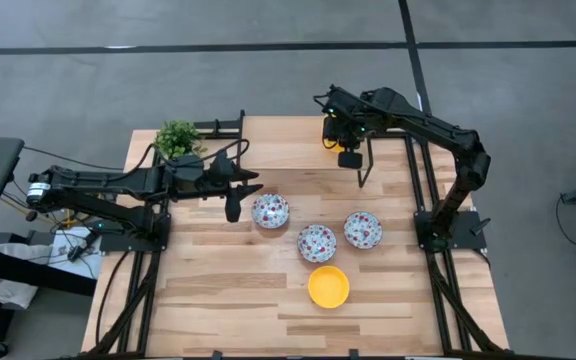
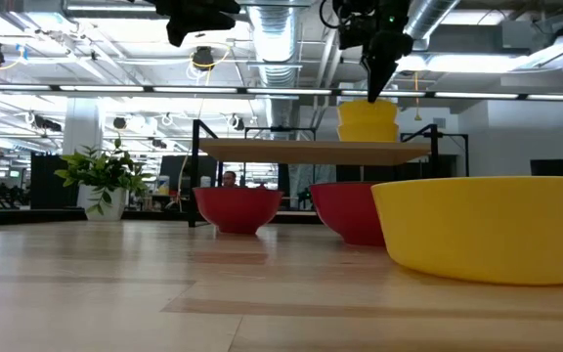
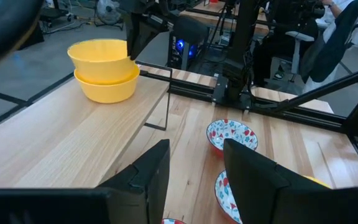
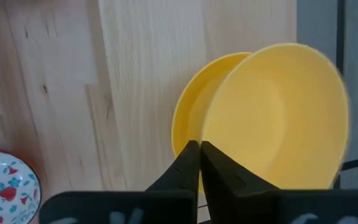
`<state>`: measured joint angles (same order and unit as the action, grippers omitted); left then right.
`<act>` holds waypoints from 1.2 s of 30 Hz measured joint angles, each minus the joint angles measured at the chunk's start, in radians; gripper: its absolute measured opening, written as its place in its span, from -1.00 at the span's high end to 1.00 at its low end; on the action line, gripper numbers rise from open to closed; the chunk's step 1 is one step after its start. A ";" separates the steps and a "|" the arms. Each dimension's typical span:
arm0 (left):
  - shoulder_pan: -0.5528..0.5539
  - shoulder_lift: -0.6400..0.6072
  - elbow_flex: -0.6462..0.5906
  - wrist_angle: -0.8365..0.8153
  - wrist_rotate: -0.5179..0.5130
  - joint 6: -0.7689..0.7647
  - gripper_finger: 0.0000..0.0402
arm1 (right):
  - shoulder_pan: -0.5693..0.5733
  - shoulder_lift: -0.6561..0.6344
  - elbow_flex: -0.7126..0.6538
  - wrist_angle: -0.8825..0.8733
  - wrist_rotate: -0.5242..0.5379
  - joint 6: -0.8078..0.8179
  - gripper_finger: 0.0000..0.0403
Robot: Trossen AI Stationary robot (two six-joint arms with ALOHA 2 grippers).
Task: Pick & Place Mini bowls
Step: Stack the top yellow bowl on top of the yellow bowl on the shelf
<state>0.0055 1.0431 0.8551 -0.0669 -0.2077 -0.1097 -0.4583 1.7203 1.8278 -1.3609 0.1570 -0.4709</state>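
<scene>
Foremost in the low view, one yellow bowl [image 2: 484, 227] waits on the table [image 1: 218, 300], three floral bowls [image 1: 317, 242] beyond it at twelve o'clock. Two stacked yellow bowls [image 3: 103, 70] already sit on the raised shelf [image 3: 55, 137]. Right gripper [image 4: 199, 163], fingers pressed together, sits at their rim; left gripper [image 3: 194, 177] hangs spread. Roughly a third looks placed.

table [image 1: 228, 300]: pale matt wood | yellow bowls [image 3: 104, 68]: smooth, perhaps plastic
</scene>
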 joint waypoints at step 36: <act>0.000 0.000 0.000 0.000 0.000 -0.003 0.25 | 0.000 0.003 -0.033 0.029 -0.026 0.061 0.98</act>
<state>0.0055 1.0431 0.8551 -0.0667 -0.2074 -0.1131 -0.4583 1.7237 1.7947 -1.3318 0.1307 -0.4104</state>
